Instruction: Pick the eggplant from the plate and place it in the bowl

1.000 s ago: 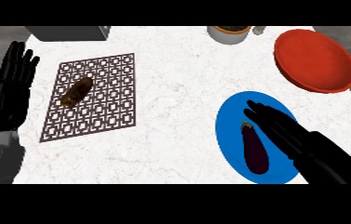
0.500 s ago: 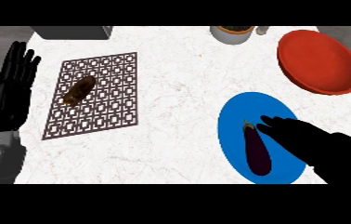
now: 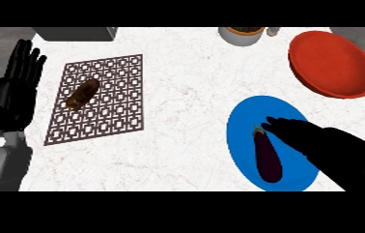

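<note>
Eggplant lies on blue plate, lower right of frame. Right hand just beside it, fingers extended, probably holding nothing. Risk: fingers nudge it off the plate. Red bowl upper right. Left hand rests open, left edge.

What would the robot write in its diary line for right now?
right hand: open, beside eggplant | eggplant: on blue plate, not picked | red bowl: no eggplant inside | left hand: resting open at left edge

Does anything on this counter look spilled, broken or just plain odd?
Nothing looks spilled or broken. The one oddity: a brown food item lies straight on the patterned mat, with no dish under it, while the eggplant sits on a blue plate.
</note>
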Controlling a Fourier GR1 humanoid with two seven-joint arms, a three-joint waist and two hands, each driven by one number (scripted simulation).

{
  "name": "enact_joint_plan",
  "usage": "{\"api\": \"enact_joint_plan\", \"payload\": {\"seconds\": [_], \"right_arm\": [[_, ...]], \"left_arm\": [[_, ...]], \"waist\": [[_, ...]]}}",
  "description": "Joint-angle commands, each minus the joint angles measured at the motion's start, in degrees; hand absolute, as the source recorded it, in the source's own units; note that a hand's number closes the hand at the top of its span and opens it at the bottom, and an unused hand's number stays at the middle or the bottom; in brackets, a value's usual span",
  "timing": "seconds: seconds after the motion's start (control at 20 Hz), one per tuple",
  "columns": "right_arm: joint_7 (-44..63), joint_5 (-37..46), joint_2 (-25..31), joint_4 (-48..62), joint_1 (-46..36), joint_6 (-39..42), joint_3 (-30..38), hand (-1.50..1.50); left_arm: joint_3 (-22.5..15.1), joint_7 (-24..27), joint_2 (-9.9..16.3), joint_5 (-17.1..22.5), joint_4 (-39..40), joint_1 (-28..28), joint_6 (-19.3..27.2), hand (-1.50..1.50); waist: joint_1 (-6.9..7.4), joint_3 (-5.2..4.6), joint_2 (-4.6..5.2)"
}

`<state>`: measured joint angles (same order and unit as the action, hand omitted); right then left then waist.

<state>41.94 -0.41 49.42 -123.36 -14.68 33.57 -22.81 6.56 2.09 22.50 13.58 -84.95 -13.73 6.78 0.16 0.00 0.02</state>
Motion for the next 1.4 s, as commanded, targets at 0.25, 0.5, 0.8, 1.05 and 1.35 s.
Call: {"api": "enact_joint_plan", "payload": {"seconds": [0.25, 0.5, 0.8, 1.05, 1.35], "right_arm": [[-7.71, 11.15, -8.29, 10.12, 3.06, 4.49, 1.65, -1.5], [-15.41, 21.03, -9.51, 12.93, 8.18, 3.44, 0.56, -1.5], [-20.28, 26.9, -17.23, 22.87, 3.36, 2.06, 0.1, -1.5], [-28.27, 31.07, -17.1, 24.62, 4.79, 1.93, 1.91, -1.5], [-30.29, 36.35, -20.33, 26.1, 6.83, 2.59, 2.06, -1.5]], "left_arm": [[1.88, -2.1, -0.33, -0.72, -2.58, 0.98, -1.77, 0.0], [2.75, -0.45, -1.42, -1.45, -0.45, 0.39, -2.61, 0.0], [2.23, -1.21, -3.39, -2.74, -3.3, 2.25, -2.48, 0.0], [4.69, 3.35, -2.79, -3.13, 5.08, -1.18, -5.11, 0.0], [3.94, -2.88, -3.74, -4.12, 0.22, -2.49, -3.76, 0.0]], "waist": [[-0.04, 0.03, -0.03], [-0.2, 0.03, -0.02], [0.17, 0.02, 0.02], [-0.21, 0.01, 0.06], [-0.21, 0.01, -0.01]]}}
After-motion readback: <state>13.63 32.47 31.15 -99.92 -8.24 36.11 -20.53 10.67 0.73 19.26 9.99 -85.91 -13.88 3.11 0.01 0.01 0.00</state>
